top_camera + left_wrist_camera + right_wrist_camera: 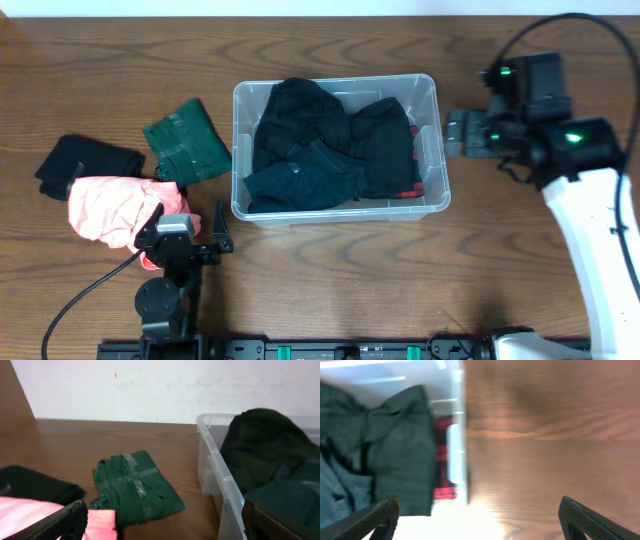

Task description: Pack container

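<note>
**Both grippers spread, the container between them**

The container [340, 215] sits on the wooden table [340, 290], near its middle. It is filled with crumpled dark clothes [320, 140], black and deep teal. A strip of red-checked fabric [410, 190] shows along the bottom by the container's right wall.

The right gripper [456, 134] is outside the container, just beside its right wall and pointing towards it. Its fingers are spread wide and hold nothing. The right wrist view is blurred, but it shows the clear wall with dark cloth behind it and bare wood between the two fingers.

The left gripper [188, 226] is off the container's front left corner, a little apart from it. Its jaws are also spread wide and empty.

Three garments lie on the table to the left of the container. A folded green garment [185, 140] is nearest to it, and a black garment [85, 165] lies farther out. A pink garment [110, 205] lies right at the left gripper, under one fingertip.
</note>
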You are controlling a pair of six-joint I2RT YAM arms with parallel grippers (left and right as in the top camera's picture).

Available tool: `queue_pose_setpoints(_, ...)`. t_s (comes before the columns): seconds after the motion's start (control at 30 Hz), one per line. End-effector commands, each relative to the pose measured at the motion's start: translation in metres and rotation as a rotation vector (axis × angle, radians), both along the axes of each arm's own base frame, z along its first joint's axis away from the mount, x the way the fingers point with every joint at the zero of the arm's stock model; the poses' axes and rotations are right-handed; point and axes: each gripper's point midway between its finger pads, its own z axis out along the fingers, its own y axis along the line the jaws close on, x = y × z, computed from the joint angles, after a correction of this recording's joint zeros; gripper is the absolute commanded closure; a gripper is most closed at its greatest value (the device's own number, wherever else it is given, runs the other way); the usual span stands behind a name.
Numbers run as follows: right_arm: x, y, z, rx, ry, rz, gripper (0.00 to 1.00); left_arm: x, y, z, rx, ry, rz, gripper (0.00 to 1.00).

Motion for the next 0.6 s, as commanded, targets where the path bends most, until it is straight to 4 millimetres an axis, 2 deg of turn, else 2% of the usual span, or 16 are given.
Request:
queue_pose_setpoints(0.0, -0.001, -0.026, 0.000, -0.012, 0.014, -0.069, 0.01, -0.004, -0.001, -0.012, -0.122, 0.082, 0.012, 0.02)
queue_pose_setpoints(0.13, -0.003, -0.049, -0.003, -0.021, 0.030, -0.121, 0.01, -0.014, 0.007, 0.003, -0.141, 0.184, 0.077, 0.02)
queue_pose_setpoints(0.27, -0.003, -0.061, -0.003, -0.033, 0.028, -0.134, 0.01, -0.026, 0.041, 0.040, -0.125, 0.300, 0.280, 0.02)
queue_pose_setpoints(0.37, -0.003, -0.064, -0.003, -0.032, 0.028, -0.142, 0.01, -0.027, 0.057, 0.063, -0.113, 0.411, 0.366, 0.02)
queue_pose_setpoints(0.47, -0.003, -0.064, -0.003, -0.032, 0.029, -0.142, 0.01, -0.022, 0.069, 0.071, -0.127, 0.531, 0.419, 0.02)
queue_pose_setpoints(0.57, -0.003, -0.064, -0.003, -0.032, 0.029, -0.142, 0.01, -0.010, 0.074, 0.064, -0.198, 0.643, 0.405, 0.02)
